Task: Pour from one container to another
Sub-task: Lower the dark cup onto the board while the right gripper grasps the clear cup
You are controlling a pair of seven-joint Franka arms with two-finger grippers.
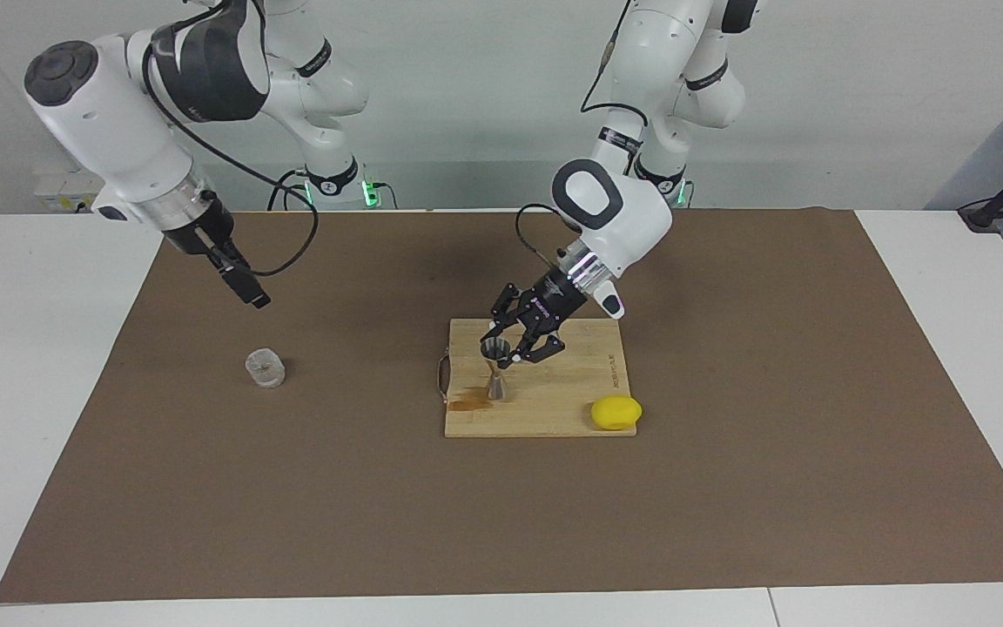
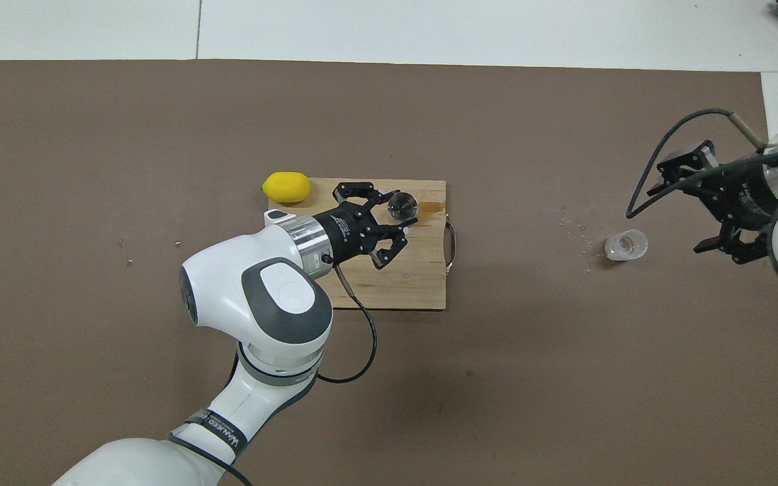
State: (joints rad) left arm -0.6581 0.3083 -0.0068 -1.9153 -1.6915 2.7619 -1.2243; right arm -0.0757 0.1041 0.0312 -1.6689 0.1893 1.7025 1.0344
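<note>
The steel jigger (image 1: 495, 372) is held upright above the wooden cutting board (image 1: 562, 405), at the board's end toward the right arm. It also shows in the overhead view (image 2: 402, 204). My left gripper (image 1: 514, 347) is tilted down, its fingertips closed on the jigger's upper cone, and holds the jigger; it shows from above too (image 2: 389, 223). The clear cup (image 1: 265, 367) stands upright on the brown mat toward the right arm's end (image 2: 627, 244). My right gripper (image 1: 251, 296) hangs open and empty in the air beside the cup (image 2: 683, 206).
A yellow lemon (image 1: 615, 412) (image 2: 286, 187) lies at the cutting board's (image 2: 416, 287) corner toward the left arm's end. A brown wet stain (image 1: 467, 402) marks the board by the jigger. Small droplets (image 2: 575, 229) dot the mat near the cup.
</note>
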